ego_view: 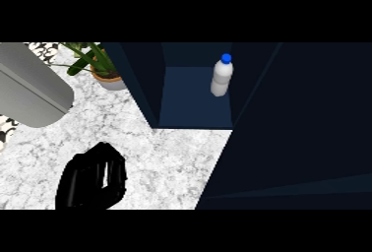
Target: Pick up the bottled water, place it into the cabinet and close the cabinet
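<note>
1. The bottled water (222, 76) stands inside the cabinet (195, 98), on its dark blue shelf floor, close against the right-hand inner wall. It is white with a blue cap and leans slightly, cap toward the back.
2. No hand touches the bottle; it rests free in the compartment.
3. The cabinet is open. Its dark door (305, 128) fills the right part of the view, swung out over the counter, reaching down to the lower edge.
4. The left hand (92, 179) shows at the lower left, above the marble counter (174, 157). Its black fingers are bent downward and inward, and nothing is seen within them; it grasps nothing.
5. The right hand does not appear in the view.
6. A potted plant (102, 64) stands on the counter just left of the cabinet's side wall, at the back.
7. A large grey cylinder (29, 91) crosses the upper left corner, well apart from the bottle.
</note>
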`<action>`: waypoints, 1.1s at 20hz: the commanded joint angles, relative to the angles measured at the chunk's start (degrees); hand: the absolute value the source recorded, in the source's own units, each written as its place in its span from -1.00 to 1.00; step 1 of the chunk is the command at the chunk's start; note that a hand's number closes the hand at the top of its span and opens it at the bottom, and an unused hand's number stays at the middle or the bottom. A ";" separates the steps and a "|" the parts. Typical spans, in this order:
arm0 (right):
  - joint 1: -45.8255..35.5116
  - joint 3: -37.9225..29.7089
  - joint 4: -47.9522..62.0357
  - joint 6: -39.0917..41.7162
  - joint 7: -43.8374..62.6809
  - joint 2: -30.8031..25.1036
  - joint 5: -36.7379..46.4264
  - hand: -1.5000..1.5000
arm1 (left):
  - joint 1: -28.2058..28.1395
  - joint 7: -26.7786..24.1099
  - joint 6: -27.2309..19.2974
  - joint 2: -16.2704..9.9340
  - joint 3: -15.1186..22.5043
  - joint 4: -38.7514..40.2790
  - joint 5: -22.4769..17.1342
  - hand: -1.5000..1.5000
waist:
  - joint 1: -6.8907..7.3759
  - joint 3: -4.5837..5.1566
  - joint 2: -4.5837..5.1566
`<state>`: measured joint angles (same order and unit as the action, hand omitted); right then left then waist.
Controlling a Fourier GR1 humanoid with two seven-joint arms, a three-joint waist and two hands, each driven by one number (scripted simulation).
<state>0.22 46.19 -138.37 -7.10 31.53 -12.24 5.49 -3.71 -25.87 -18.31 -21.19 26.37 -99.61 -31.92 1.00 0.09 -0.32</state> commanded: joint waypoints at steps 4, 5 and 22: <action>-11.60 11.35 7.10 -3.26 6.63 11.87 5.45 1.00 | -8.46 -2.73 5.06 -4.21 -5.01 -3.54 -3.00 1.00 | 0.06 0.05 0.11; -15.70 10.35 11.80 -3.57 5.10 11.87 5.22 1.00 | -7.77 -2.08 3.71 -3.55 -4.90 -4.13 -2.59 1.00 | 0.50 0.06 0.21; -36.83 -8.85 27.73 -18.07 6.53 11.90 -1.26 1.00 | -17.64 -4.70 14.88 -11.74 -14.05 -8.55 -8.11 1.00 | 3.03 0.00 0.68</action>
<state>-29.71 44.25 -120.58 -22.73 38.52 -5.36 7.69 -17.65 -30.20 -5.81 -30.07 14.90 -105.25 -38.71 3.14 0.18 0.27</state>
